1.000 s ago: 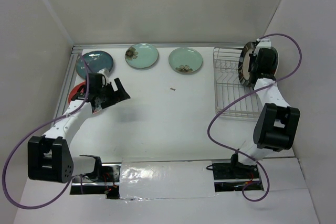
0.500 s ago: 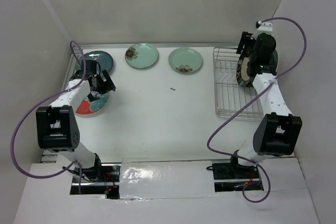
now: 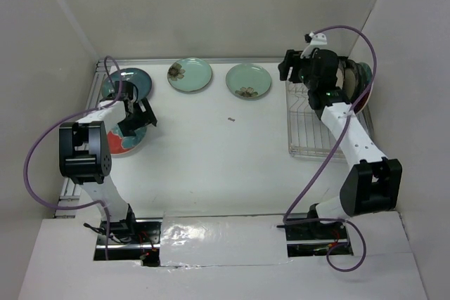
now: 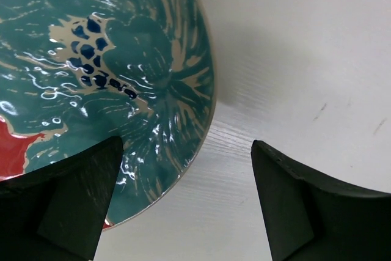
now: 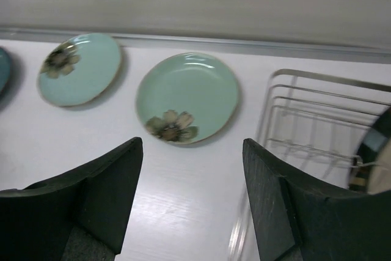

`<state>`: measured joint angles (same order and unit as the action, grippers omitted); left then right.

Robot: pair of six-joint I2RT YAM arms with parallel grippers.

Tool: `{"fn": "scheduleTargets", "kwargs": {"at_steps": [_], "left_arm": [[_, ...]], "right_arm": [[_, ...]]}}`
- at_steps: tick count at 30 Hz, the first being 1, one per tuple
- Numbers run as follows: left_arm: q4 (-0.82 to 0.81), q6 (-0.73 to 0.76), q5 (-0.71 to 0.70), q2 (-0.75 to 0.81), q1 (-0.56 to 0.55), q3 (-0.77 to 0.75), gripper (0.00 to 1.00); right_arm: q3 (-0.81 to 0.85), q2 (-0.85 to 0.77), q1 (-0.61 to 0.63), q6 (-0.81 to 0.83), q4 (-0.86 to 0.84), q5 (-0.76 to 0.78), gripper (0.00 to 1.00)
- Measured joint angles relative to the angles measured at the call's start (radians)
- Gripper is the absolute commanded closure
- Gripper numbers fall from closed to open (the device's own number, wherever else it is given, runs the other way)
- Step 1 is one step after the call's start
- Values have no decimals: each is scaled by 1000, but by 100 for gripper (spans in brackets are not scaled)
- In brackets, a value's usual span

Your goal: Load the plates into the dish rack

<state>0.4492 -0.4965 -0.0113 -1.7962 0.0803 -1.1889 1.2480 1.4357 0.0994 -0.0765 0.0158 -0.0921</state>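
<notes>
Left claw (image 4: 186, 145): fingers apart, holding nothing, straddling the right rim of the red plate (image 4: 91, 47) with teal flowers. One finger sits over the plate, the other over bare table (image 3: 211, 152); contact unclear. There is open table to its right and the table's side edge close on its left. One dark teal plate (image 3: 126, 83) lies just beyond it.

Right claw (image 5: 192, 145): fingers apart, empty, above the dish rack (image 3: 316, 131) at its far-left corner. Two mint plates lie flat beyond it, one (image 5: 186, 97) straight ahead and one (image 5: 79, 68) further left. A striped-rim plate (image 5: 374, 163) stands in the rack to its right; how many stand there can't be told.
</notes>
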Motion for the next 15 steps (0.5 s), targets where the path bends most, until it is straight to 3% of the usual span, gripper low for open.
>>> {"fn": "scheduleTargets", "kwargs": {"at_steps": [9,15], "left_arm": [[-84,-4,123,19,-74,37,3],[-116,-16,214,21,-215,48,4]], "right_arm": [[-29,-6,123,-65,8,-89,27],[-32,-7,175,-84,16,-89,27]]}}
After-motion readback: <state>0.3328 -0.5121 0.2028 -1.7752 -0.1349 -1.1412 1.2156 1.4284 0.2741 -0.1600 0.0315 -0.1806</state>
